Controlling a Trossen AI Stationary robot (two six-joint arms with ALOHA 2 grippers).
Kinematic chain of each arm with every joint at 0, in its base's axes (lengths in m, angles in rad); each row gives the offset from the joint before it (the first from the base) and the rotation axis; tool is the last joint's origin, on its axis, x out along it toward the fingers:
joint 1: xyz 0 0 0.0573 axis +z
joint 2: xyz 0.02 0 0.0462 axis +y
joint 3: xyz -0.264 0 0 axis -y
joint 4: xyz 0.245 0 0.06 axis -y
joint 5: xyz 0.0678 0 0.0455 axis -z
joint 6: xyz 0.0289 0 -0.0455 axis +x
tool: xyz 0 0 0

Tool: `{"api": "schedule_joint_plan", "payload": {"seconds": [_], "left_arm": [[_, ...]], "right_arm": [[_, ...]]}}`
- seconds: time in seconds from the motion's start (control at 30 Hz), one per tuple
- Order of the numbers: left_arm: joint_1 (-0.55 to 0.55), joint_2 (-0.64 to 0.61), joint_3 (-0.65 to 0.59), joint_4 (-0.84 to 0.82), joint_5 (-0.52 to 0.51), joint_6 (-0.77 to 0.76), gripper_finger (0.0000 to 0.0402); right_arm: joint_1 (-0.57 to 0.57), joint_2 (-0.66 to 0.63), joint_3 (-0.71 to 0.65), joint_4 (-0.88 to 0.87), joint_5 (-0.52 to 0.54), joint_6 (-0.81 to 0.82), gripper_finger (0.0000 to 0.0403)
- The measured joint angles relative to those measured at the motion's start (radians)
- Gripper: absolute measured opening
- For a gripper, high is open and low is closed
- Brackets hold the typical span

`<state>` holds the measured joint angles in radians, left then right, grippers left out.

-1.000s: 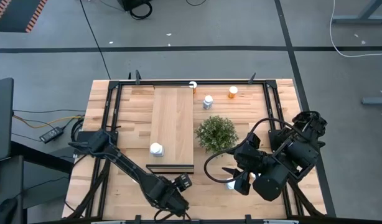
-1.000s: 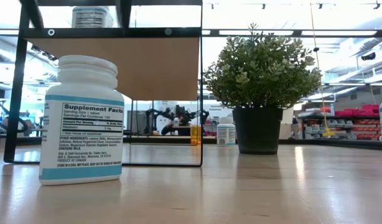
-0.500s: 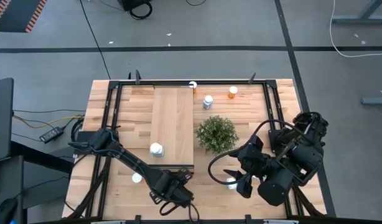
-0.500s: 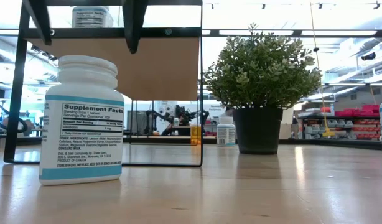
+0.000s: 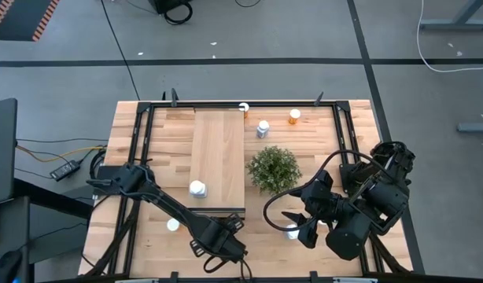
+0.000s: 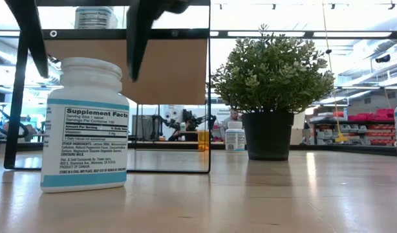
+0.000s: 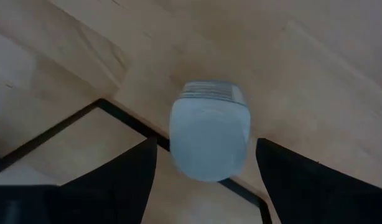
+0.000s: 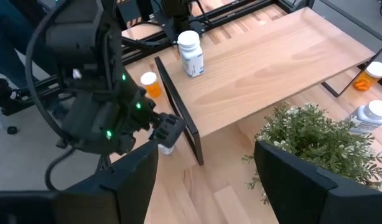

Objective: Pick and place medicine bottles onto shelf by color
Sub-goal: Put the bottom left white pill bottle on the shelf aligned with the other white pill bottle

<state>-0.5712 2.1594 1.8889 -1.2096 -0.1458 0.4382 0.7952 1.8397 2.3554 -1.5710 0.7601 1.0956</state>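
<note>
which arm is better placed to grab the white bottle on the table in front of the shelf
Left. The left gripper hangs open right over that white bottle, one of its fingers on each side. The right gripper sits farther right, past the plant.

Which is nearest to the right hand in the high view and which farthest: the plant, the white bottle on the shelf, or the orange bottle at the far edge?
From the right hand, near the table's front:
1. Plant, just beyond it.
2. White bottle on the shelf, toward the left arm's side.
3. Orange bottle, at the table's far edge.
</note>
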Motion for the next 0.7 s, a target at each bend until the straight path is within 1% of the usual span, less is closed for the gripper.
{"api": "schedule_joint_plan", "payload": {"seconds": [0.3,0.7], "left_arm": [[0.021,0.016,0.0,-0.02,-0.007,0.0,0.027],[0.025,0.016,0.0,-0.02,-0.007,-0.008,0.0207]], "right_arm": [[0.0,0.0,0.0,0.0,0.0,0.005,0.0273],[0.0,0.0,0.0,0.0,0.0,0.004,0.0273]]}}
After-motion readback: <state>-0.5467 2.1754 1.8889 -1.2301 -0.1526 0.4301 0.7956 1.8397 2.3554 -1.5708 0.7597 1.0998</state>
